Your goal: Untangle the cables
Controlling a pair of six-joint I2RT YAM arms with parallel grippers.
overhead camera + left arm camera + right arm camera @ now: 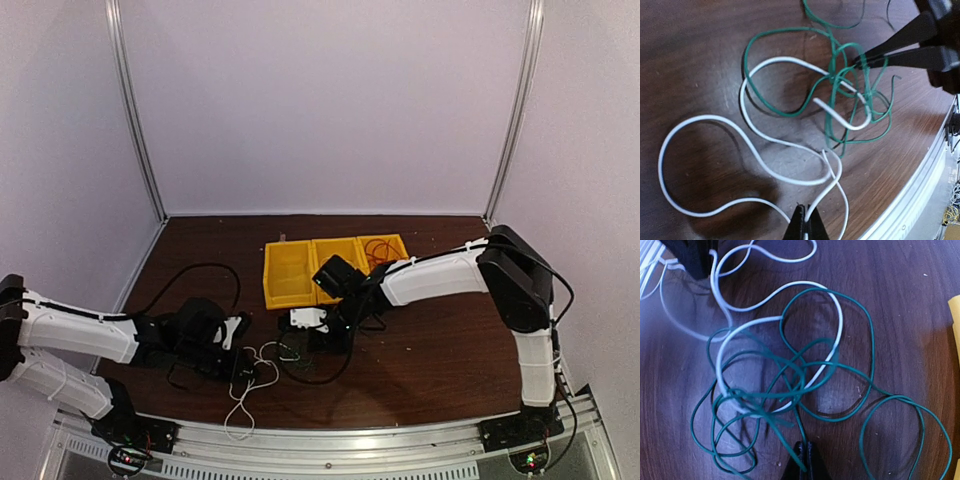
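Observation:
A white cable (705, 118) and a green cable (790, 30) lie in overlapping loops on the brown table, tangled together in the middle (285, 354). My left gripper (807, 222) is shut on a strand of the white cable near the table's front edge; in the top view it sits at the tangle's left (243, 368). My right gripper (804, 452) is shut on a strand of the green cable (873, 347), with the white cable (841, 325) threaded through the green loops ahead of it. Its fingers (890, 52) also show in the left wrist view, pinching green.
Three yellow bins (290, 275) stand in a row just behind the tangle; the right one holds an orange cable (378, 252). A thick black arm cable (200, 268) loops at the left. The metal front rail (350, 440) runs close to the white cable's loose loop (240, 410).

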